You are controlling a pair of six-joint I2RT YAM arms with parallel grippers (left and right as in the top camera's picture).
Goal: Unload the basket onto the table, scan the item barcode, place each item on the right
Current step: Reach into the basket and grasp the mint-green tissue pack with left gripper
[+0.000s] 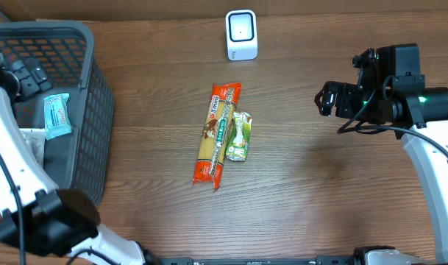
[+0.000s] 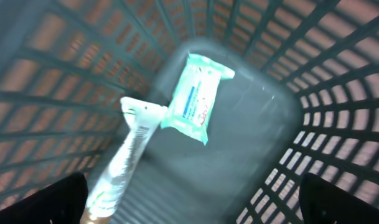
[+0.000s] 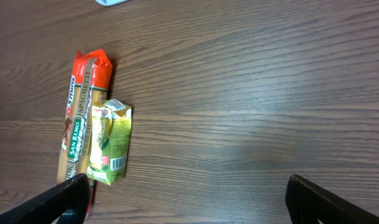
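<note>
A white barcode scanner (image 1: 241, 34) stands at the table's far edge. On the wood in the middle lie an orange spaghetti pack (image 1: 216, 132) and, against its right side, a small green pouch (image 1: 240, 136). In the right wrist view the pouch (image 3: 109, 142) shows a barcode. My right gripper (image 3: 189, 202) hangs open and empty over bare wood, right of both items. My left gripper (image 2: 195, 205) is open and empty above the basket floor. Below it lie a teal wipes pack (image 2: 195, 99) and a white tube (image 2: 124, 158). The left wrist view is blurred.
The dark grey mesh basket (image 1: 98, 96) fills the left side of the table, and the left arm reaches in over its rim. The right arm (image 1: 422, 110) stands at the right edge. Bare wood lies between the items and the right gripper.
</note>
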